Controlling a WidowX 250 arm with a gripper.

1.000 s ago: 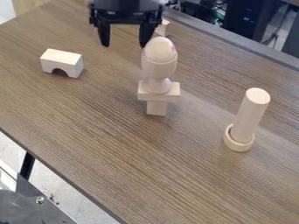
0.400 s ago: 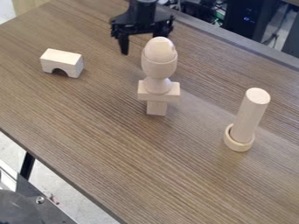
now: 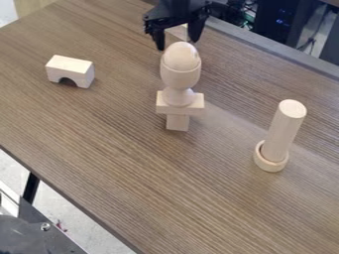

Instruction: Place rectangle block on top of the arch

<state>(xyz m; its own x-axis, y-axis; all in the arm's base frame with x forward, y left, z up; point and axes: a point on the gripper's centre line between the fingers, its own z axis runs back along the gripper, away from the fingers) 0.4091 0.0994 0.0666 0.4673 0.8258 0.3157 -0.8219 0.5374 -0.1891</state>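
Wood-grained tabletop [image 3: 106, 144] lay beneath the black gripper [image 3: 177, 44], its claw wide near the far edge; between its fingers showed the partly hidden rectangle block [image 3: 176, 33]. Toward the upper-left edge stood the arch [image 3: 69, 71], apart from the egg-topped stack [image 3: 179, 74].

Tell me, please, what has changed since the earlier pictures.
The black gripper has moved rightward in the picture, its parted fingers now either side of a pale wooden block; I can't tell whether it is gripped. The pale wooden arch, egg-topped wooden stack and wooden cylinder in its ring stayed put.
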